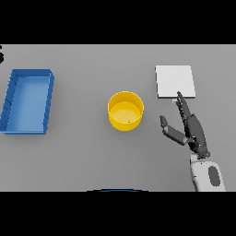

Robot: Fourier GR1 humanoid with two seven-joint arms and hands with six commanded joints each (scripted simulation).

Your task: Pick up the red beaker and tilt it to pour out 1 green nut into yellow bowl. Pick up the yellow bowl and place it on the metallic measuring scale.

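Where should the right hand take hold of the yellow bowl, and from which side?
Probably at the rim on its right side. The yellow bowl stands upright and open-topped, with bare table between it and the open right hand, so a thumb-and-fingers pinch over that near wall looks simplest.

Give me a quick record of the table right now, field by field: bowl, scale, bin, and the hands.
yellow bowl: upright, mid-table, a small dark speck inside
scale: flat pale square, to the right of the bowl and farther back, nothing on it
blue bin: far left
right hand: open, right of the bowl and in front of the scale, fingertips near the scale's front edge, holding nothing
left hand: just its fingertips in view at the far left edge
red beaker: not in view
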